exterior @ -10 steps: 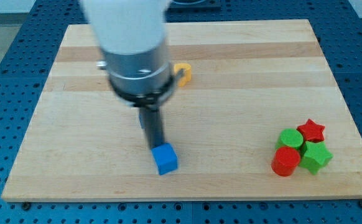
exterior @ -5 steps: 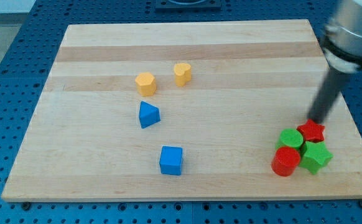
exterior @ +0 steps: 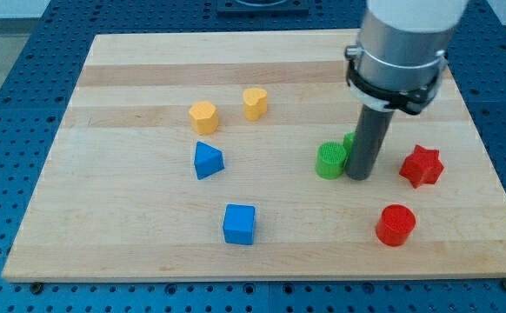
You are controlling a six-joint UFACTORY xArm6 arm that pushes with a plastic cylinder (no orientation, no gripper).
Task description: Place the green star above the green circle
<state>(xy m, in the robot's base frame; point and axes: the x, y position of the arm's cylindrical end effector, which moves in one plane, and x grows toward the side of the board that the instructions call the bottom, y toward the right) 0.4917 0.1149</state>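
The green circle [exterior: 330,161] lies right of the board's middle. The green star [exterior: 349,141] is mostly hidden behind my rod; only a green sliver shows just up and right of the circle. My tip [exterior: 359,176] rests on the board right beside the green circle's right edge, apparently touching it. The arm's grey body fills the view's upper right.
A red star [exterior: 421,167] lies right of the tip and a red circle [exterior: 396,225] below right. A blue triangle [exterior: 207,161] and blue cube [exterior: 239,224] lie left of centre. Two yellow blocks [exterior: 203,116] [exterior: 254,103] sit above them. The wooden board [exterior: 105,217] edges surround all.
The rod swept from the right cluster leftward. The green circle and green star moved up and left, the red star shifted up, the red circle stayed roughly in place.
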